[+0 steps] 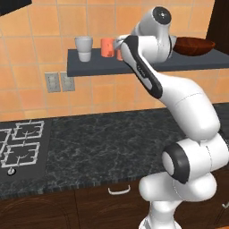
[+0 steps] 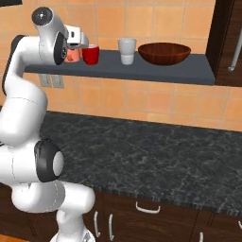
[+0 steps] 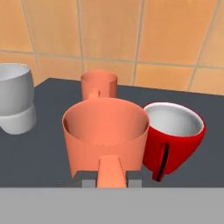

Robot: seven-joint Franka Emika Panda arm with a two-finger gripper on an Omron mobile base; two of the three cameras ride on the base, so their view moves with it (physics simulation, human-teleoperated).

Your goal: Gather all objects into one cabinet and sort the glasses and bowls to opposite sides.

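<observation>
- The long flat dark grey-blue slab shelf (image 2: pixel 156 71) is fixed to the orange tiled wall (image 2: pixel 156 21), above a black speckled stone counter (image 2: pixel 156 156).
- The white arm reaches up to the shelf; its gripper (image 3: pixel 111 177) sits at the near edge of the slab.
- The salmon-orange mug with a handle (image 3: pixel 105 135) stands upright on the shelf directly in front of the gripper. Its handle points straight back between the fingers, and a grey finger pad (image 3: pixel 89 178) lies on each side of it, close against it.
- The fingers look closed on the handle, though the contact itself sits at the bottom edge of the hand view.
- The glossy red cup with a white inside (image 3: pixel 175 138) stands just beside the mug, on its right in the hand view, touching or nearly so; I cannot tell which.
- A smaller salmon cup (image 3: pixel 99 85) stands behind the mug, nearer the wall.
- A pale grey-white cup (image 3: pixel 15 103) stands apart to the left in the hand view.
- In the right base view, another pale grey-white cup (image 2: pixel 126 50) stands near the middle of the shelf, right of the red cup.
- The wide, shallow, glossy dark reddish-brown bowl (image 2: pixel 164 53) sits upright toward the right end, well apart from the gripper.
- A gas hob (image 1: pixel 20 147) is set into the counter at far left.
</observation>
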